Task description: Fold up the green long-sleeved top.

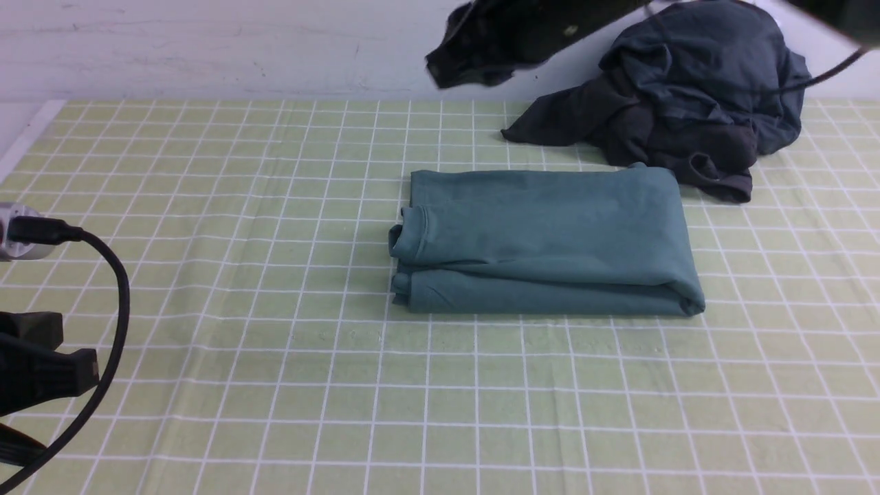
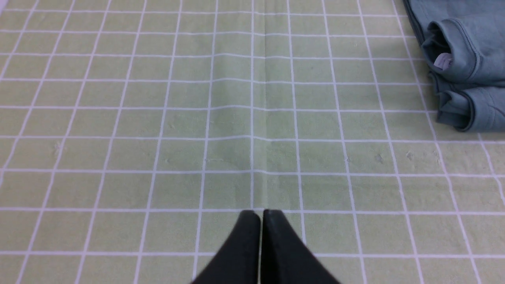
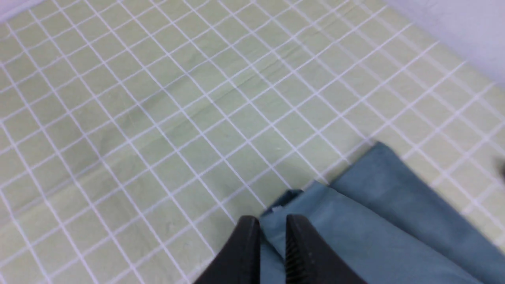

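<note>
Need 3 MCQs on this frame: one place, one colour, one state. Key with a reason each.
1. Where is the heap of dark garments relative to the green top? A) beyond its far right corner B) at its near left C) piled on it
2. The tablecloth is: A) plain blue B) light green with white grid lines C) red checks
3. The left hand is: A) wide open B) shut on the top C) shut, holding nothing
1 A: the heap lies behind the top, to the right. 2 B: so in every view. 3 C: fingers meet over bare cloth.
</note>
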`<action>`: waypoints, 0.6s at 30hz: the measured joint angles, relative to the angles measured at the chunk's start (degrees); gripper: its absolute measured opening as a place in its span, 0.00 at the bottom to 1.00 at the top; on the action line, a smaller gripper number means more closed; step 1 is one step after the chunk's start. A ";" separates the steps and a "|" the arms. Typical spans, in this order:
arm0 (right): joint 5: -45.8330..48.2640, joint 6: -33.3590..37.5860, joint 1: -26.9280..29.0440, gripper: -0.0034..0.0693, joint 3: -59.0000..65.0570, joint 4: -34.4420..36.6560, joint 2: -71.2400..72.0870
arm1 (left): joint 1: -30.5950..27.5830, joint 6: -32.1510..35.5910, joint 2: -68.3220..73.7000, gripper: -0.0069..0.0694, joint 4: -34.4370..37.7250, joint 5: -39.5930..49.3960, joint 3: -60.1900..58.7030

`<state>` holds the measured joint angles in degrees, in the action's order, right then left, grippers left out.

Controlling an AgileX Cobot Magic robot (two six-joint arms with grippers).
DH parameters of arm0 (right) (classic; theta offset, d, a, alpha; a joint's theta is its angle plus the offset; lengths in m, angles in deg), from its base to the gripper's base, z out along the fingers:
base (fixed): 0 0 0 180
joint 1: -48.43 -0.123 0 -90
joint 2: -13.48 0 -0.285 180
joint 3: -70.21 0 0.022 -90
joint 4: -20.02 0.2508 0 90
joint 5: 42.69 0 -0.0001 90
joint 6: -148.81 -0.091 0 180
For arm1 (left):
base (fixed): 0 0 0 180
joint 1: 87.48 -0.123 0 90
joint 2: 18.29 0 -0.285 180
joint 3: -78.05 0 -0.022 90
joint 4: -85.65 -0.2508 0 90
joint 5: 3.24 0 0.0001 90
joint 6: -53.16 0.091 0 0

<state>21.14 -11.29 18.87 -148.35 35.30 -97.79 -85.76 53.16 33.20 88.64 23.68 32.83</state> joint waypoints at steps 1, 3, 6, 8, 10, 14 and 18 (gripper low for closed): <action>1.29 -0.20 0.00 0.16 0.00 -0.87 1.16 | 0.00 0.00 0.00 0.09 0.00 0.00 0.00; 6.65 -1.71 0.00 0.11 1.11 -5.48 7.54 | 0.00 0.00 0.00 0.09 0.00 0.00 0.00; 7.45 -3.56 0.00 0.05 8.21 -9.73 15.91 | 0.00 0.00 0.00 0.09 0.00 0.00 0.00; 7.56 -4.30 0.00 0.04 16.87 -11.22 22.02 | 0.00 0.00 0.00 0.09 0.00 0.00 0.00; 6.39 -4.44 0.00 0.03 23.12 -11.62 25.18 | 0.00 0.00 0.00 0.09 0.00 0.00 0.00; -9.34 -4.21 0.00 0.03 48.78 -13.15 40.45 | 0.00 0.00 0.00 0.09 0.00 0.00 0.00; -24.60 -4.14 0.00 0.03 68.86 -12.48 51.51 | 0.00 0.00 0.00 0.09 0.00 0.00 0.00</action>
<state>-3.45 -15.43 18.87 -79.50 22.81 -46.28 -85.76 53.16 33.20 88.64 23.68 32.83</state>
